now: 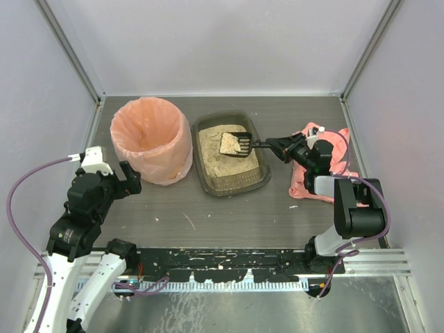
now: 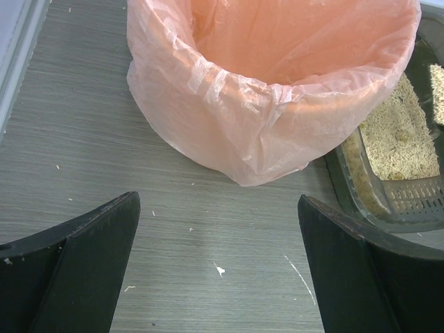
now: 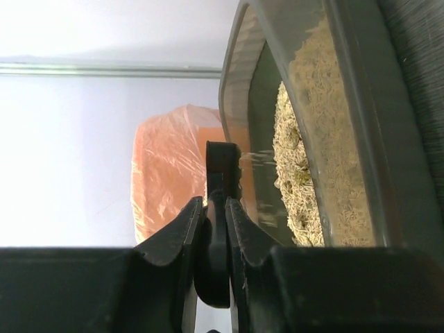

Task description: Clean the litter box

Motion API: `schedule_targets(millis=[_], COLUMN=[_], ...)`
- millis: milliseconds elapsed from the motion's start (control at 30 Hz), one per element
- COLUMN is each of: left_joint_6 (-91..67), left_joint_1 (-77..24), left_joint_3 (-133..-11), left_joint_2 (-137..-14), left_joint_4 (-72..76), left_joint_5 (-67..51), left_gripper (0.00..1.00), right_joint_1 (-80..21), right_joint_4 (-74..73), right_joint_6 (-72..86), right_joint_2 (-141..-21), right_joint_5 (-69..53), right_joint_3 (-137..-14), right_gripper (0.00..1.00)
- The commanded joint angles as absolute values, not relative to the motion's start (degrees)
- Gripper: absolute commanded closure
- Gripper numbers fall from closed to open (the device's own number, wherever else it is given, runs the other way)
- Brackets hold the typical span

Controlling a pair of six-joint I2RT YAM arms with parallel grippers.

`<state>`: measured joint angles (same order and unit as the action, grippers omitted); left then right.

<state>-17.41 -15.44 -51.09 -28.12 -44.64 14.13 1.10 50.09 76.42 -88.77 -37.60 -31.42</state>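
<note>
While the right gripper is clamped on the handle of the scoop, the left gripper stands released, its fingers spread wide with nothing between them.

**Right gripper.** The wrist view shows both fingers pressed against the thin black handle from either side, the handle standing on edge in the grip. The scoop head extends straight ahead of the fingertips and carries a load of beige litter. The litter box lies directly ahead of this gripper, under the scoop head. Whether the head rests on the litter or sits above it cannot be told. The bin, lined with a pink bag, stands beyond the box, farther from the gripper. A pink cloth lies behind the gripper, beneath the wrist.

**Left gripper.** The bin stands just ahead of the open fingertips, apart from them. The litter box is ahead and to the right of this gripper, just beside the bin. The bag's folded edge hangs near the box rim. Bare table fills the gap between the fingers, marked with a few white specks.
</note>
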Motion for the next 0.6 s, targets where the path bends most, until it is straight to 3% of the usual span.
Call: schedule_targets(millis=[0,233,567], left_joint_6=[-17.8,-17.7,-17.6], left_joint_1=[-15.1,-15.2,-15.2], left_joint_3=[-51.8,-51.7,-51.6], left_joint_2=[-28.1,-27.8,-28.0], left_joint_4=[-43.0,-42.8,-42.5], left_joint_5=[13.2,12.8,12.2], left_gripper=[0.02,0.02,0.02], right_joint_1=[2.3,1.9,-0.5], right_joint_4=[60.9,69.7,63.4], right_joint_6=[80.9,85.4,80.5], right_joint_2=[-88.8,-93.5,-93.6], right_joint_5=[-38.6,-40.1,-41.9], right_joint_3=[-30.9,-31.3,-33.6], right_gripper=[0.99,0.99,0.99])
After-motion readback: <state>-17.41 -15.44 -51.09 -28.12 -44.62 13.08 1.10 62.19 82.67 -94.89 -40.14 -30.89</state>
